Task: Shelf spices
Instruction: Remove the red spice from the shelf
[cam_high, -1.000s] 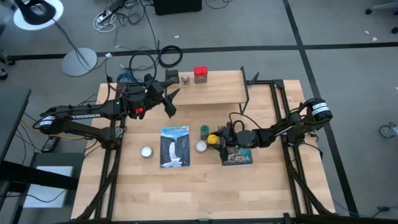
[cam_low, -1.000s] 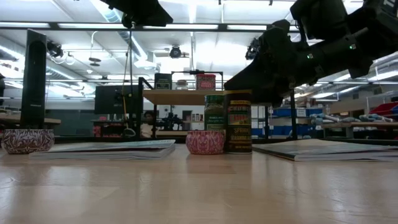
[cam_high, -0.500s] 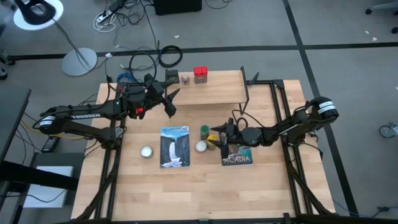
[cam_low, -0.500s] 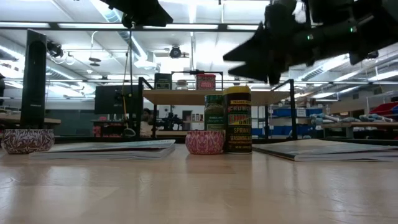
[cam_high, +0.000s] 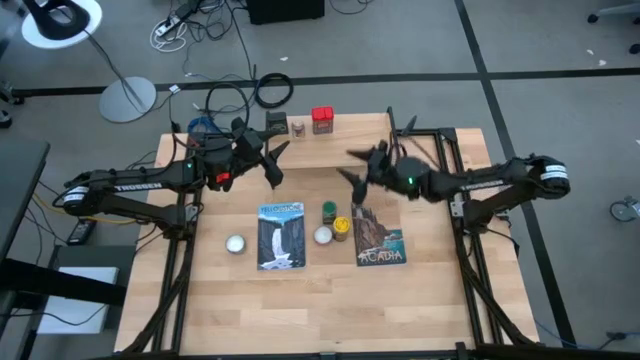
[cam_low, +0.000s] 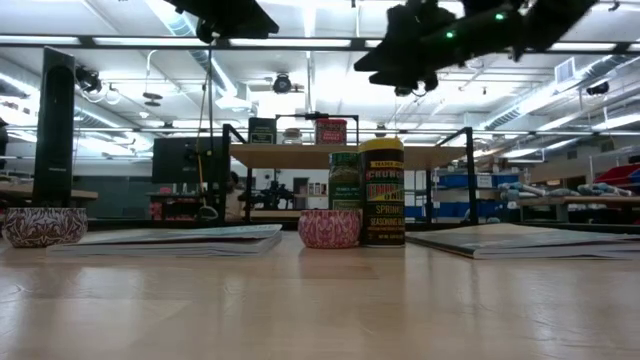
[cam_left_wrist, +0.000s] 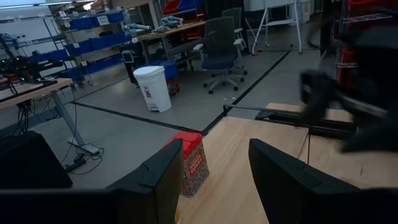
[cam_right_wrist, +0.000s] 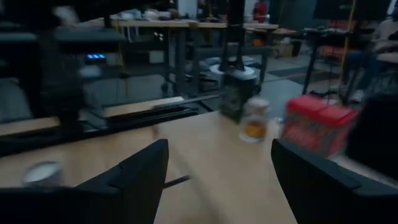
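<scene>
Right gripper: the right gripper (cam_high: 358, 167) is hanging open and empty in the air over the near edge of the shelf (cam_high: 350, 150), fingers spread wide, gripping nothing
Left gripper: the left gripper (cam_high: 272, 160) is hovering at the shelf's left end with its fingers (cam_left_wrist: 155, 180) standing apart and nothing between them
Shelf: its light top board is carrying three spices along the far edge, the dark square tin (cam_high: 276, 123), the tiny brown jar (cam_high: 298, 127) and the red boxy tin (cam_high: 322, 120), standing in a row just beside one another
Table spices: the green jar (cam_high: 328, 211) and the yellow-capped jar (cam_high: 341, 228) are standing upright on the wooden table (cam_high: 300, 300), in front of the shelf and between the two picture books (cam_high: 280, 235)
White-topped tins: one small round tin is standing just beside the yellow-capped jar, the other (cam_high: 235, 243) is sitting left of the larger book
Low view: the yellow-capped jar (cam_low: 382, 191) is standing free, with the right gripper (cam_low: 410, 50) hanging well above it
</scene>
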